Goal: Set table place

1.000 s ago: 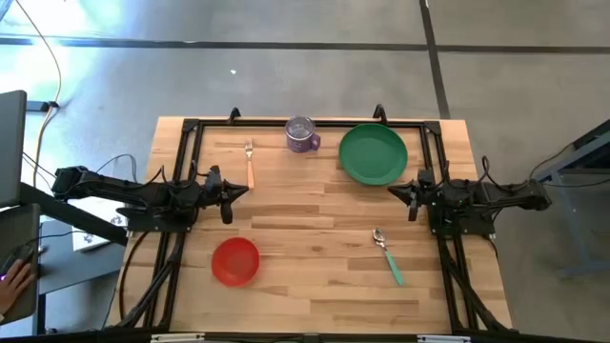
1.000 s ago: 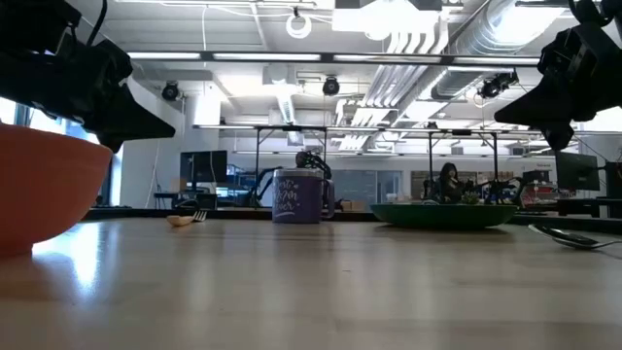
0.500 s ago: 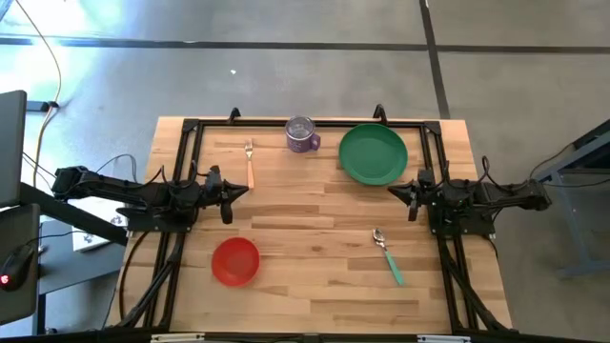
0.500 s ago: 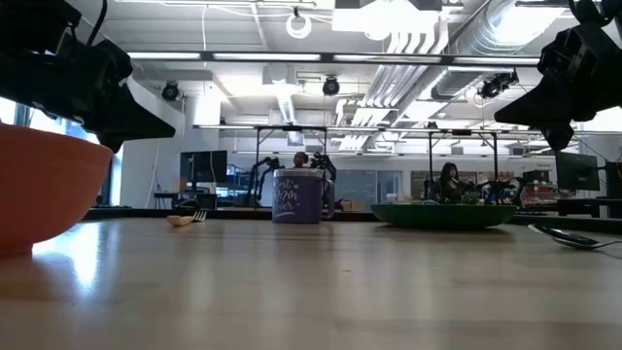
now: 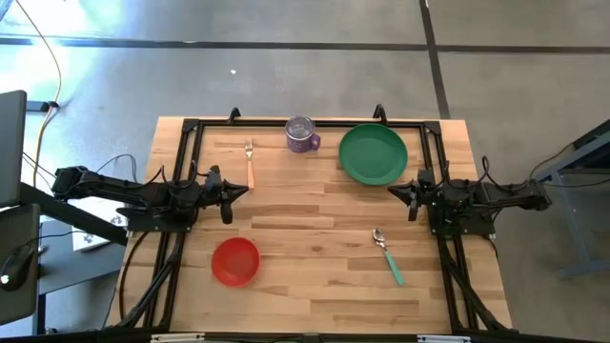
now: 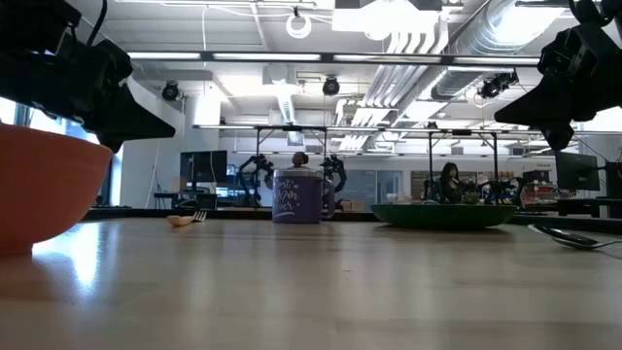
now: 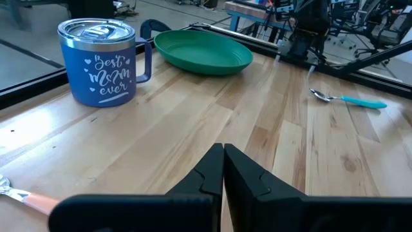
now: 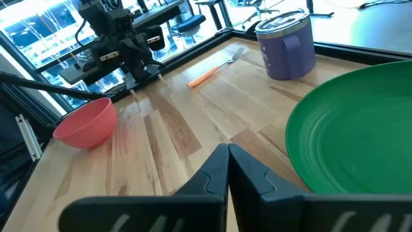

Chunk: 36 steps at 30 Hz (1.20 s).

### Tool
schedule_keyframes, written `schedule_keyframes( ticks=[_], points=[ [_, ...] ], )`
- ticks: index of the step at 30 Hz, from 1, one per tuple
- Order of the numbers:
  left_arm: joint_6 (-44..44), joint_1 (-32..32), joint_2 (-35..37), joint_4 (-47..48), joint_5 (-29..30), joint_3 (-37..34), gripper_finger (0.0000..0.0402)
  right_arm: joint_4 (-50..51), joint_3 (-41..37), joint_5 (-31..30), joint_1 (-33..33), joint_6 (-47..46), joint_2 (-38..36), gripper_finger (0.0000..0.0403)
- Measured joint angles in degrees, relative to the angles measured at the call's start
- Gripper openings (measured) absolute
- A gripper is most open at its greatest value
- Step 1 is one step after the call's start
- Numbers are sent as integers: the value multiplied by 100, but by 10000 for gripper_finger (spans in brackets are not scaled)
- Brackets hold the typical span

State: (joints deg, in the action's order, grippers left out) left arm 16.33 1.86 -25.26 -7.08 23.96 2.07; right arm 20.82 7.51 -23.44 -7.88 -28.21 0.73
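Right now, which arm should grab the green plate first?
Right. The right gripper sits shut just beside the green plate, nothing between them. The left gripper, also shut, is across the table, nearer the fork.

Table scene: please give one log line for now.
left gripper: shut, idle | right gripper: shut, idle | round green plate, red bowl: untouched

Bright overhead room light, glare on table (image 6: 321, 282), soft shadows

Green plate (image 5: 373, 153), red bowl (image 5: 234, 261), purple white-lettered mug (image 5: 301, 135), orange-handled fork (image 5: 250, 164), teal-handled spoon (image 5: 388, 256)
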Motion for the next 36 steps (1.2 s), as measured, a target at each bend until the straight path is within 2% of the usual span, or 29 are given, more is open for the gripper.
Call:
schedule_keyframes(
  ticks=[13,23,36],
  points=[
    [1,0,0,-1,-16,0,1,-1,2,0,1,0,0,0],
    [84,1,0,-8,-342,2,1,0,0,0,0,2,0,0],
    [2632,-1,0,-38,-426,0,1,-194,0,-141,0,-1,0,0]
  ],
)
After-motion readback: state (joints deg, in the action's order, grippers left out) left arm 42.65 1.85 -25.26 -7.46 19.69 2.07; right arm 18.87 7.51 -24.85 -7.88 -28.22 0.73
